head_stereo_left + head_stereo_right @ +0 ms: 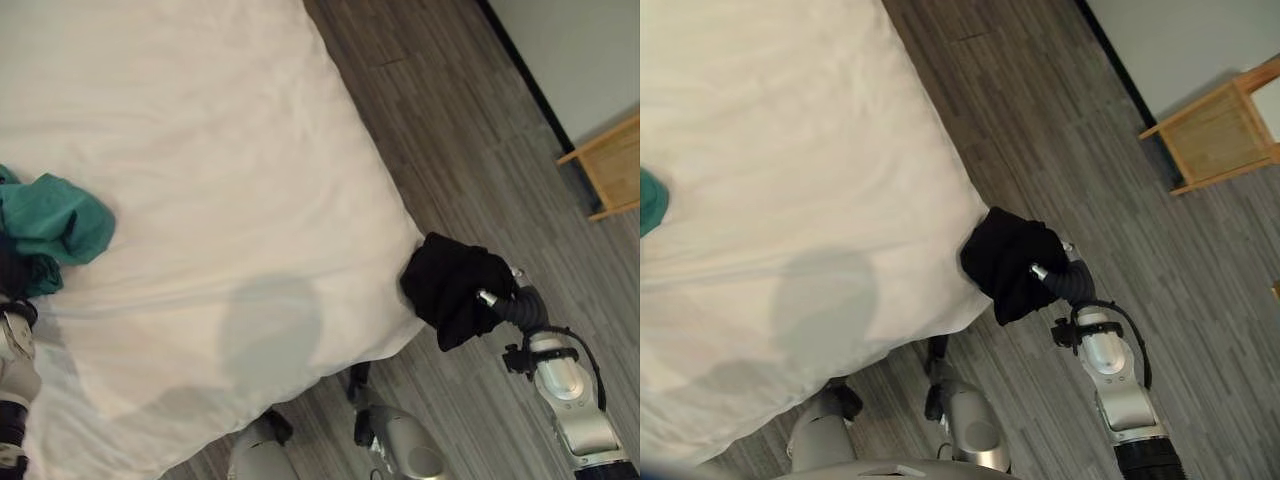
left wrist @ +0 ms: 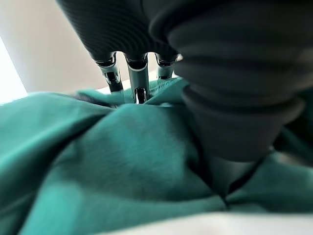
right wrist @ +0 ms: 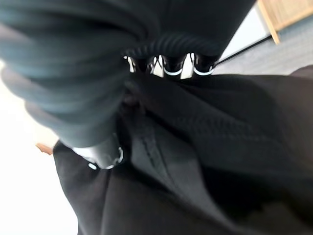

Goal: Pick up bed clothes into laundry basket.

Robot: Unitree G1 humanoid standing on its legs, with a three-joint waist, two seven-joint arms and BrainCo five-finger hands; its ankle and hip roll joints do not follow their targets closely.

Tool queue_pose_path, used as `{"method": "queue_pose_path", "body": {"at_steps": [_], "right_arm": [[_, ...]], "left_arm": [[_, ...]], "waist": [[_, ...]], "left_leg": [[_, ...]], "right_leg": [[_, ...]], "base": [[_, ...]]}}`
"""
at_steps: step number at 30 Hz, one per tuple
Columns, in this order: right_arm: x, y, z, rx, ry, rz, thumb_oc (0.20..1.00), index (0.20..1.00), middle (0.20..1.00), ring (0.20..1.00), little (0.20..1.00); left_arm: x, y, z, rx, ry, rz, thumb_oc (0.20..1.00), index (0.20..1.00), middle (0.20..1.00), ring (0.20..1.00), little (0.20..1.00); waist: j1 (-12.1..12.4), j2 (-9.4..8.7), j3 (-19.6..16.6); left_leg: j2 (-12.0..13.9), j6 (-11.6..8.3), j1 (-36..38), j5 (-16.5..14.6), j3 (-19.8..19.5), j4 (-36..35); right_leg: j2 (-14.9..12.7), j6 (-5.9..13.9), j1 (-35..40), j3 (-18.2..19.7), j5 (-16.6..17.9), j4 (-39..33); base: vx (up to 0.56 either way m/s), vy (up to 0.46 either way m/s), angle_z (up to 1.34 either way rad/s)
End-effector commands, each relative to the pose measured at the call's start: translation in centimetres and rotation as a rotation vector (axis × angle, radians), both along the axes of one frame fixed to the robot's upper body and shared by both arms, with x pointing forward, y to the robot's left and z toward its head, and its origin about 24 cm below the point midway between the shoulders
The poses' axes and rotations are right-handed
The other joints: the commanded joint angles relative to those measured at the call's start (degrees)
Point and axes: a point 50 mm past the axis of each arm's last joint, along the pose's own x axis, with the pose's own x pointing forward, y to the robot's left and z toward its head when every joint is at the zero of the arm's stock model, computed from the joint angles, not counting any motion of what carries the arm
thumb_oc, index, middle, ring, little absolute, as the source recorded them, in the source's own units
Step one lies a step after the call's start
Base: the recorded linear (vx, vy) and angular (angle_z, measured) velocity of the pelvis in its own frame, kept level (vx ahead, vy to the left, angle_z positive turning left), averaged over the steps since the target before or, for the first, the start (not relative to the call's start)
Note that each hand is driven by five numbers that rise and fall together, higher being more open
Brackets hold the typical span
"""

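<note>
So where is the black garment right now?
The black garment is bunched in the right hand, off the white bed's right corner, above the wood floor.

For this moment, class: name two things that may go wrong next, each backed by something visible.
1. The black garment hangs bunched from the right hand over the floor beside the bed; a loose grip might drop it.
2. The left hand digs into the teal garment on the sheet, so it may snag bedding too.

Silver-grey arms, dark ribbed wrist covers, silver dark-tipped fingers (image 2: 140, 90)
</note>
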Motion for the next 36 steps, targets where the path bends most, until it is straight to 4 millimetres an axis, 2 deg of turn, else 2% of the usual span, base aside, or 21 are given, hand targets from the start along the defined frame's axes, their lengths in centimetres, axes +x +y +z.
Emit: {"method": "queue_pose_path", "body": {"at_steps": [1, 2, 4, 5, 6, 7, 12, 15, 17, 18, 22, 23, 24, 25, 26, 28, 31, 32, 36], "right_arm": [[0.5, -0.6, 3.1, 0.071, -0.163, -0.018, 0.200, 0.200, 0.200, 0.200, 0.200], [0.6, -0.7, 3.0, 0.043, -0.145, 0.000, 0.200, 0.200, 0.200, 0.200, 0.200], [0.4, -1.2, 3.2, 0.022, -0.147, -0.010, 0.200, 0.200, 0.200, 0.200, 0.200], [0.4, -1.6, 2.8, -0.003, -0.120, -0.025, 0.200, 0.200, 0.200, 0.200, 0.200], [0.4, -1.6, 2.8, -0.008, -0.117, -0.026, 0.200, 0.200, 0.200, 0.200, 0.200], [0.6, -1.5, 2.9, -0.018, -0.120, -0.021, 0.200, 0.200, 0.200, 0.200, 0.200], [0.6, -1.6, 2.8, -0.032, -0.104, -0.017, 0.200, 0.200, 0.200, 0.200, 0.200], [0.6, -1.7, 2.7, -0.035, -0.100, -0.030, 0.200, 0.200, 0.200, 0.200, 0.200], [0.6, -1.7, 2.5, -0.030, -0.094, -0.041, 0.200, 0.200, 0.200, 0.200, 0.200], [0.6, -1.7, 2.5, -0.031, -0.093, -0.039, 0.200, 0.200, 0.200, 0.200, 0.200], [0.4, -2.0, 1.8, -0.005, -0.070, -0.070, 0.200, 0.200, 0.200, 0.200, 0.200], [0.3, -2.2, 1.6, 0.012, -0.059, -0.085, 0.200, 0.200, 0.200, 0.200, 0.200], [0.2, -2.3, 1.5, 0.020, -0.056, -0.094, 0.200, 0.200, 0.200, 0.200, 0.200], [0.2, -2.3, 1.5, 0.018, -0.054, -0.093, 0.200, 0.200, 0.200, 0.200, 0.200], [0.2, -2.3, 1.4, 0.026, -0.054, -0.095, 0.200, 0.200, 0.200, 0.200, 0.200], [0.1, -2.1, 1.5, 0.037, -0.063, -0.092, 0.200, 0.200, 0.200, 0.200, 0.200], [-0.5, -2.5, 1.4, 0.026, -0.063, -0.114, 0.200, 0.200, 0.200, 0.200, 0.200], [-0.7, -2.5, 1.4, 0.026, -0.073, -0.128, 0.200, 0.200, 0.200, 0.200, 0.200], [-0.8, -2.5, 1.3, 0.022, -0.087, -0.144, 0.200, 0.200, 0.200, 0.200, 0.200]], "left_arm": [[-2.1, -0.3, -9.8, -0.245, 0.365, 0.096, 0.282, 0.282, 0.282, 0.282, 0.282], [0.6, -0.7, -8.3, -0.269, 0.395, 0.051, 0.200, 0.200, 0.200, 0.200, 0.200], [1.9, -1.4, -7.7, -0.258, 0.406, 0.011, 0.200, 0.200, 0.200, 0.200, 0.200], [2.4, -2.4, -8.2, -0.260, 0.423, -0.028, 0.200, 0.200, 0.200, 0.200, 0.200], [2.4, -2.5, -8.3, -0.263, 0.427, -0.028, 0.200, 0.200, 0.200, 0.200, 0.200], [2.3, -3.3, -9.4, -0.288, 0.440, -0.049, 0.200, 0.200, 0.200, 0.200, 0.200], [1.7, -3.9, -10.4, -0.332, 0.435, -0.065, 0.200, 0.200, 0.200, 0.200, 0.200], [1.8, -4.4, -9.5, -0.329, 0.375, -0.105, 0.200, 0.200, 0.200, 0.200, 0.200], [2.3, -5.2, -7.9, -0.336, 0.266, -0.168, 0.200, 0.200, 0.200, 0.200, 0.200], [2.2, -5.2, -7.9, -0.338, 0.266, -0.167, 0.200, 0.200, 0.200, 0.200, 0.200], [2.5, -8.1, -6.6, -0.482, 0.015, -0.311, 0.200, 0.200, 0.200, 0.200, 0.200], [2.9, -10.6, -5.1, -0.592, -0.149, -0.454, 0.200, 0.200, 0.200, 0.200, 0.200], [2.8, -11.6, -4.3, -0.631, -0.211, -0.523, 0.200, 0.200, 0.200, 0.200, 0.200], [2.6, -11.6, -4.3, -0.637, -0.211, -0.523, 0.200, 0.200, 0.200, 0.200, 0.200], [2.7, -13.0, -2.7, -0.662, -0.298, -0.626, 0.200, 0.200, 0.200, 0.200, 0.200], [2.3, -15.5, -2.0, -0.724, -0.375, -0.767, 0.200, 0.200, 0.200, 0.200, 0.200], [1.4, -18.1, 0.8, -0.758, -0.491, -0.956, 0.200, 0.200, 0.200, 0.200, 0.200], [1.3, -19.5, 0.7, -0.819, -0.515, -1.026, 0.200, 0.200, 0.200, 0.200, 0.200], [1.9, -20.3, -0.6, -0.933, -0.549, -1.024, 0.200, 0.200, 0.200, 0.200, 0.200]], "waist": [[0.05, 0.14, 0.46], [-1.26, 0.44, -0.49], [-0.99, 0.78, -0.70], [-0.57, 1.40, -1.27], [-0.57, 1.59, -1.36], [-0.52, 2.03, -1.92], [-0.54, 2.79, -2.91], [-0.36, 3.23, -3.42], [0.10, 3.53, -3.95], [0.04, 3.53, -3.94], [0.80, 3.91, -5.32], [1.07, 4.17, -6.37], [1.12, 4.36, -6.78], [1.03, 4.42, -6.78], [0.95, 4.57, -7.32], [0.51, 4.65, -8.12], [-0.39, 5.31, -9.68], [-1.35, 5.71, -10.40], [-3.10, 6.42, -11.36]], "left_leg": [[3.26, -4.88, 2.23, 2.75, 1.10, -2.21], [3.03, -5.03, 2.95, 2.33, 1.15, -2.28], [2.83, -4.97, 3.35, 2.03, 1.15, -2.29], [2.38, -4.88, 3.90, 1.72, 1.08, -2.32], [2.36, -4.89, 4.00, 1.64, 1.14, -2.33], [2.20, -4.86, 4.47, 1.47, 1.15, -2.35], [2.14, -4.89, 5.04, 1.29, 1.23, -2.37], [2.14, -4.92, 5.47, 1.21, 1.25, -2.39], [2.03, -4.94, 6.16, 1.06, 1.17, -2.41], [2.04, -4.96, 6.23, 1.05, 1.20, -2.41], [1.35, -4.86, 7.73, 0.63, 0.74, -2.44], [0.79, -4.72, 8.72, 0.22, 0.29, -2.49], [0.54, -4.61, 9.08, 0.00, 0.15, -2.50], [0.48, -4.59, 9.21, -0.06, 0.14, -2.50], [0.05, -4.41, 9.68, -0.33, -0.06, -2.54], [-0.93, -3.96, 10.95, -1.15, -0.23, -2.60], [-2.83, -3.16, 13.62, -2.54, 0.46, -2.71], [-3.80, -2.82, 15.23, -3.21, 1.06, -2.77], [-4.53, -2.69, 17.58, -3.86, 2.53, -2.86]], "right_leg": [[-5.76, 7.28, 3.66, -2.03, -2.72, 1.22], [-5.64, 7.30, 3.85, -1.11, -3.04, 1.20], [-5.66, 7.32, 4.00, -0.84, -3.28, 1.19], [-5.71, 7.24, 4.34, -0.59, -3.68, 1.14], [-5.73, 7.26, 4.39, -0.55, -3.73, 1.15], [-5.61, 7.13, 4.74, -0.31, -4.09, 1.11], [-5.23, 6.96, 5.31, 0.27, -4.54, 1.02], [-5.06, 6.88, 5.82, 0.35, -4.73, 0.98], [-5.09, 6.78, 6.38, 0.29, -4.97, 0.96], [-5.09, 6.77, 6.43, 0.31, -4.99, 0.96], [-5.24, 6.36, 8.27, 0.02, -5.59, 0.88], [-5.41, 6.26, 9.41, -0.21, -5.85, 0.83], [-5.60, 6.28, 9.96, -0.30, -5.92, 0.82], [-5.65, 6.32, 10.10, -0.33, -5.94, 0.83], [-5.78, 6.37, 10.67, -0.32, -6.00, 0.82], [-6.30, 6.65, 11.68, -0.15, -5.94, 0.82], [-7.42, 7.36, 13.13, -0.22, -5.40, 0.97], [-8.10, 7.73, 13.93, -0.50, -4.72, 1.18], [-8.82, 8.14, 14.55, -0.86, -3.31, 1.80]], "base": [[0.04, 0.031, 0.04], [0.04, 0.032, 0.04], [0.05, 0.037, 0.02], [0.06, 0.033, -0.05], [0.06, 0.023, -0.06], [0.03, 0.006, -0.03], [0.02, -0.001, -0.01], [0.01, -0.007, -0.01], [0.02, -0.021, -0.06], [0.03, -0.022, -0.06], [0.05, -0.026, 0.00], [0.10, -0.026, 0.03], [0.08, -0.015, 0.05], [0.04, 0.003, 0.06], [0.04, 0.011, 0.06], [0.04, 0.031, 0.03], [0.05, 0.066, 0.03], [0.04, 0.064, -0.11], [0.02, 0.032, -0.07]]}}
